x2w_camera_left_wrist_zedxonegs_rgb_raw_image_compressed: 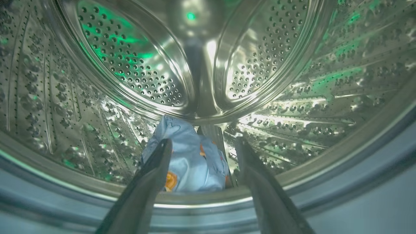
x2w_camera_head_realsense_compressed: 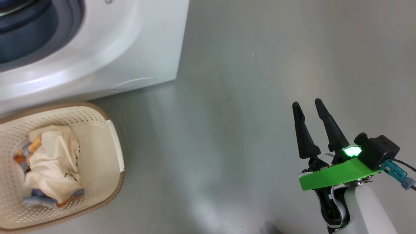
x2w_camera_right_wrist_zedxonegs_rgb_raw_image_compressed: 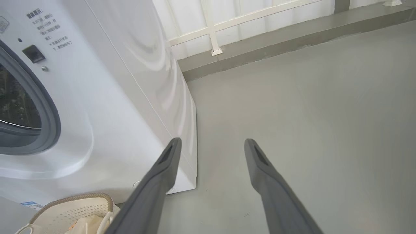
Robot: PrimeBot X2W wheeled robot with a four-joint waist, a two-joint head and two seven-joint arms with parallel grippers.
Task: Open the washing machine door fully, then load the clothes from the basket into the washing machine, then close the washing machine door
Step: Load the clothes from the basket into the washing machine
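The white washing machine (x2w_camera_head_realsense_compressed: 123, 48) stands at the upper left of the head view, its grey-blue seal (x2w_camera_head_realsense_compressed: 70, 19) showing. Inside its steel drum (x2w_camera_left_wrist_zedxonegs_rgb_raw_image_compressed: 97, 97), my left gripper (x2w_camera_left_wrist_zedxonegs_rgb_raw_image_compressed: 203, 144) is open, and a light blue garment with orange patches (x2w_camera_left_wrist_zedxonegs_rgb_raw_image_compressed: 191, 162) lies on the drum floor just beyond its fingertips, free of them. The cream basket (x2w_camera_head_realsense_compressed: 115, 146) sits on the floor before the machine and holds a cream garment (x2w_camera_head_realsense_compressed: 55, 159) over blue and orange ones. My right gripper (x2w_camera_head_realsense_compressed: 307, 105) hangs open over the bare floor at the right, holding nothing. The door is out of view.
Grey floor (x2w_camera_head_realsense_compressed: 227, 113) spreads to the right of the machine and basket. In the right wrist view, a low grey ledge (x2w_camera_right_wrist_zedxonegs_rgb_raw_image_compressed: 292, 35) and a white railing (x2w_camera_right_wrist_zedxonegs_rgb_raw_image_compressed: 211, 29) run along the back, and the basket's rim (x2w_camera_right_wrist_zedxonegs_rgb_raw_image_compressed: 78, 198) shows at the bottom left.
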